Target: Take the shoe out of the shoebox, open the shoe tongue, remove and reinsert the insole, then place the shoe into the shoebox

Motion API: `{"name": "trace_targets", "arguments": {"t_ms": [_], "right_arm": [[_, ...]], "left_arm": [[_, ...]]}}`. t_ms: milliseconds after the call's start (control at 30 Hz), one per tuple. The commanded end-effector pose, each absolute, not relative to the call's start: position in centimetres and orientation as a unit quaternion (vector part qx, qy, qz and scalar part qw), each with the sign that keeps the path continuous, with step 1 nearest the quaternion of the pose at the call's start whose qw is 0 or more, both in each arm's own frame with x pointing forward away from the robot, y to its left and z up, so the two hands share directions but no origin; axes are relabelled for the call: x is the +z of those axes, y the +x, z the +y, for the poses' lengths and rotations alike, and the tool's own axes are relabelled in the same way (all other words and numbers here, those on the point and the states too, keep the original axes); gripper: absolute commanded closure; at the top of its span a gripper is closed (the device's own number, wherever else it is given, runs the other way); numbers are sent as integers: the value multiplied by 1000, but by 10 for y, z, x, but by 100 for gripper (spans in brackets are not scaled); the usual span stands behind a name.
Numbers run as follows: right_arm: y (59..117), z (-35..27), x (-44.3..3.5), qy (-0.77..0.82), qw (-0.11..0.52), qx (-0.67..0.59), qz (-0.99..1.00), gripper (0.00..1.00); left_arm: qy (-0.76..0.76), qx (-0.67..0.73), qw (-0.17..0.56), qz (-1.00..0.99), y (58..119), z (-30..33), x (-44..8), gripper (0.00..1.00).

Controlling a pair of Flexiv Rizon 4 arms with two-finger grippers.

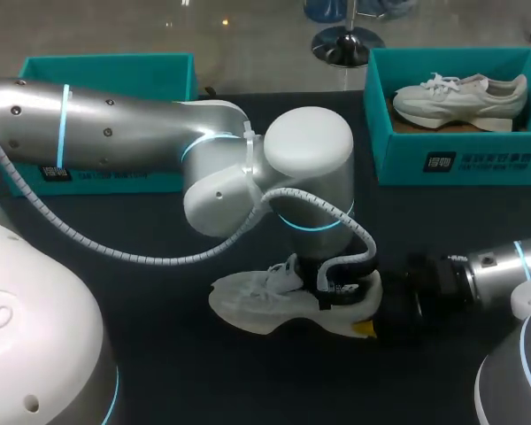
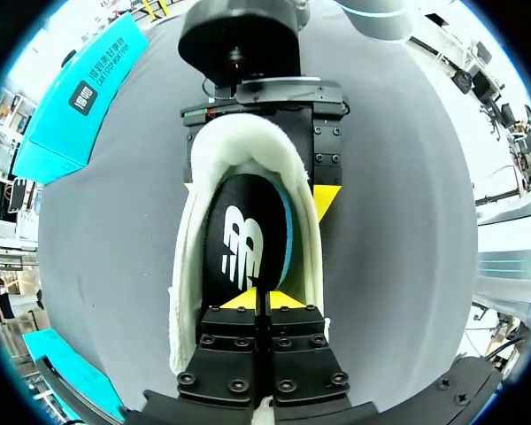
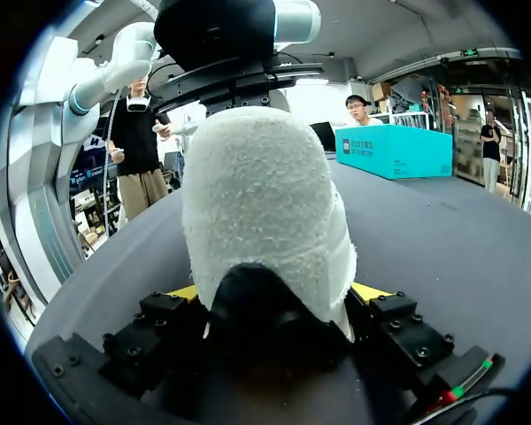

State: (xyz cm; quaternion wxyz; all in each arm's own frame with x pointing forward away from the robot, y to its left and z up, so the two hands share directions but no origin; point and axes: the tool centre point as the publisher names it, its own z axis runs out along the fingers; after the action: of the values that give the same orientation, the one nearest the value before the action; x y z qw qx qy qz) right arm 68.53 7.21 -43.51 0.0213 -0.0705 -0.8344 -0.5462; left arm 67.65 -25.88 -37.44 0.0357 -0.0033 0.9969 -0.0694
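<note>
Two hands work the shoe [image 1: 274,297], on the counter [image 1: 159,301] toward 6 o'clock: the right hand [image 3: 279,292] is clamped on its heel, and the left hand [image 2: 258,299] looks pinched together on the insole [image 2: 243,239]. The insole is best drawn slowly, with the heel held steady.

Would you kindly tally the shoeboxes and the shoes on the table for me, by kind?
Teal shoeboxes: 2 (left shoebox, right shoebox)
Shoes: 2 (shoe on the table, shoe in the right shoebox)
Total: 4
</note>
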Motion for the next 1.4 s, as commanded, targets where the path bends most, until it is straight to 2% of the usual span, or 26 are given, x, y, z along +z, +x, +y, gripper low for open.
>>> {"name": "trace_targets", "arguments": {"t_ms": [33, 500, 1400], "right_arm": [[683, 72, -443, -71, 22, -545, -835, 100], [683, 72, -443, -71, 22, -545, -835, 100], [683, 72, -443, -71, 22, -545, -835, 100]], "left_arm": [[-9, -83, 39, 996, 676, -245, -353, 100], [-29, -127, 37, 991, 686, -236, -315, 100], [-6, -106, 40, 994, 660, -278, -335, 100]]}}
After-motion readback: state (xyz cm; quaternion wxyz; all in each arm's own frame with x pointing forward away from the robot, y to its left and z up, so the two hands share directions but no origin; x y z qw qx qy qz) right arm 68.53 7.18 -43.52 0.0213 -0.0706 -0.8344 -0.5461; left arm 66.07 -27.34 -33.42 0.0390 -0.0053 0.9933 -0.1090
